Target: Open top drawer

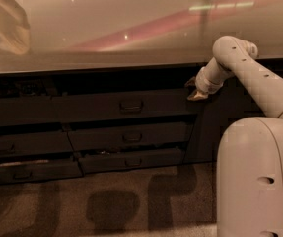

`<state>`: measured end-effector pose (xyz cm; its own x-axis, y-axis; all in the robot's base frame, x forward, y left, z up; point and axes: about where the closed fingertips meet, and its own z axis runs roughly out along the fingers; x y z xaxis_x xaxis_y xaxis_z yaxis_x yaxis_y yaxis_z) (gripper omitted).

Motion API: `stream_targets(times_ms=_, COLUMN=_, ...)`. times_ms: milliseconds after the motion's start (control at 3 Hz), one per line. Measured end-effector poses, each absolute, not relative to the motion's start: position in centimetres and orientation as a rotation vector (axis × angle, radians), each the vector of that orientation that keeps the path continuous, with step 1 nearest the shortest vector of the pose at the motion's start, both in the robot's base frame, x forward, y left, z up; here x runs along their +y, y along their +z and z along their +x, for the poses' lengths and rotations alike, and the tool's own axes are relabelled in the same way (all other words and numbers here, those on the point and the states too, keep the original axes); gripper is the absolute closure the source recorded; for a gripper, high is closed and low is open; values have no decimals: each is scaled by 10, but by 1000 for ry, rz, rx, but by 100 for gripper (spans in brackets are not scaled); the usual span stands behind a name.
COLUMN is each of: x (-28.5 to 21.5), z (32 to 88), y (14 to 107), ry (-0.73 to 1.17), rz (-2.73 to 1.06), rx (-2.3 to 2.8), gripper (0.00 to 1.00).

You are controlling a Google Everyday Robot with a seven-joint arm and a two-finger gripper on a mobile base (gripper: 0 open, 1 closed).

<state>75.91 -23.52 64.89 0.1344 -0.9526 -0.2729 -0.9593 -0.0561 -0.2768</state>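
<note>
The top drawer [96,106] sits right under the bench [131,38] edge, in the right-hand stack of the dark grey cabinet. It is the broad front with a small dark bail handle [131,105] at its middle. A dark band of shadow runs between its upper edge and the bench, and I cannot tell from here whether the front is pulled out at all.

My tool [194,89] is at the drawer's upper right corner, well off to the right of the handle, at or just beside the end of the front. I cannot tell whether it is touching, but it is clenched. The white arm [252,75] reaches to it from the right, bent at a rounded joint up by the bench edge. The robot's white body [259,177] fills the lower right of my view.

Below the top drawer are two slimmer grey fronts: the middle drawer [101,138] and the bottom drawer [106,162], each with a like handle. To the left is a second stack of three drawer fronts [25,144]. To the right, behind the arm, there is a flat dark panel [205,137].

On the bench at far left lies a pale, crumpled, translucent thing [3,23] that I cannot name. The carpeted floor [82,211] in front carries blocky dark shadows.
</note>
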Motion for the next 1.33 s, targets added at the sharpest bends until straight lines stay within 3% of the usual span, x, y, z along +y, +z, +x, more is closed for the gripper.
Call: stream_targets(times_ms=1333, x=-238, z=745, y=649, ry=20, rz=-2034, rx=1835, gripper=100)
